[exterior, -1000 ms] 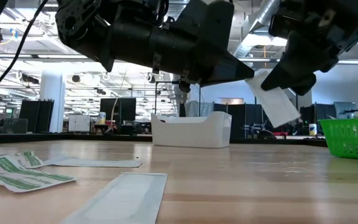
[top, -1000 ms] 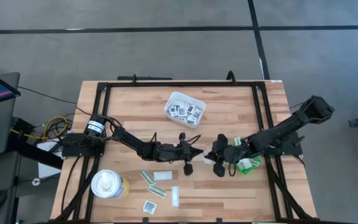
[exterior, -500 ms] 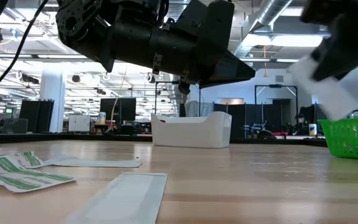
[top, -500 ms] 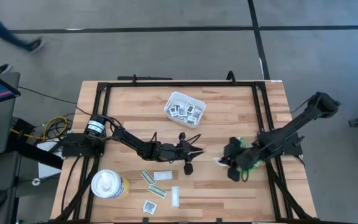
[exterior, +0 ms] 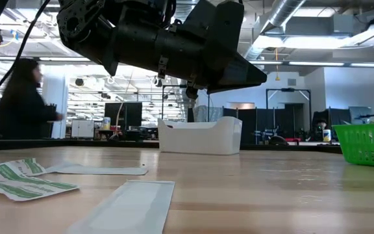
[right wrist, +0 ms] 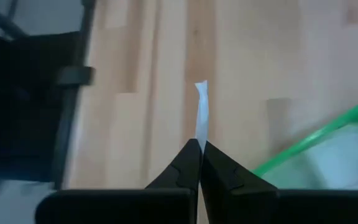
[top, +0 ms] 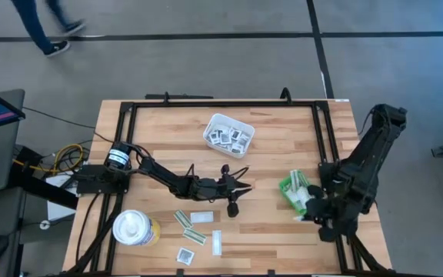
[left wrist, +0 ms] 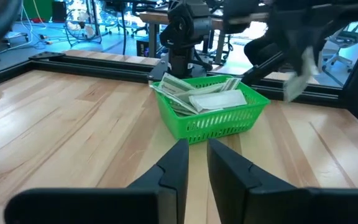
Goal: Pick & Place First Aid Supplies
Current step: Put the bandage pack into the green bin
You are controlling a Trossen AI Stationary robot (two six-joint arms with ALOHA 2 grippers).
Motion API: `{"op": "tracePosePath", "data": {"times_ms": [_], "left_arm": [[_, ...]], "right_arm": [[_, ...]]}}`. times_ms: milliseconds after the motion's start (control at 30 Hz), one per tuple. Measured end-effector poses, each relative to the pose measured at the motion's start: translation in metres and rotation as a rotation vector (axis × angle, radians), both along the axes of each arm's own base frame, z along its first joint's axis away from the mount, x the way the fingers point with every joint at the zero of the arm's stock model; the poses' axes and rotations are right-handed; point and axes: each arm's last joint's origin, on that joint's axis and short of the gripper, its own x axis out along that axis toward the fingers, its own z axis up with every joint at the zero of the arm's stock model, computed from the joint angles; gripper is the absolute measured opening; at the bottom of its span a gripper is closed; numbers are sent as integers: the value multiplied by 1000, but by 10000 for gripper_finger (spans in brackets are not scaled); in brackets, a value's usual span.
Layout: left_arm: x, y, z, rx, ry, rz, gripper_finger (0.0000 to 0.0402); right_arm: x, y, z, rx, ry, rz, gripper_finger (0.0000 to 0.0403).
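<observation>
Overhead, the right tool (top: 311, 209) sits at the right side of the wooden bench (top: 283, 146), just beside the green bin (top: 293, 192) on its near side. In the right wrist view its fingers (right wrist: 191, 163) are pressed together on a thin white packet (right wrist: 201, 115) seen edge-on, which stands out beyond the tips above bare wood, with a corner of the green bin close by. The left wrist view shows this packet as a blurred white shape (left wrist: 301, 73) off to one side of the bin, apart from its rim.

The green bin already holds several flat packets (left wrist: 205, 98), white and white-and-olive.

The left tool (top: 241, 188) hangs raised near the bench centre, pointing toward the bin, its fingers (left wrist: 173, 171) close together with only a narrow gap and nothing between them.

More first aid supplies lie loose at the front left of the bench: white-and-olive strips (top: 190, 228) and white packets (top: 216, 242). In the low view a strip (exterior: 18, 181) and a long white packet (exterior: 128, 203) lie flat on the wood. A white rectangular tray (top: 228, 134) at the rear centre holds small square packets. A white-lidded tub (top: 133, 228) stands at the front left corner
</observation>
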Motion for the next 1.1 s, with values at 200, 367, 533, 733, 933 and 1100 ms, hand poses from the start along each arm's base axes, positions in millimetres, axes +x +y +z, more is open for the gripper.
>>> {"op": "tracePosePath", "data": {"times_ms": [200,367,533,733,933,1100], "left_arm": [[0,1,0,0,0,2,58],[1,3,0,0,0,6,58],[1,3,0,0,0,7,57],[1,3,0,0,0,6,58],[0,2,0,-2,0,3,55],[-1,-3,0,-12,-1,-15,54]], "right_arm": [[-4,-23,-6,-182,-6,-216,0],[4,-27,-12,-174,47,-330,5],[14,-21,-17,-205,31,-274,33],[15,-27,-19,-260,79,-283,78],[24,-32,-8,-288,64,-310,92],[42,-19,15,-290,-127,-196,92]]}}
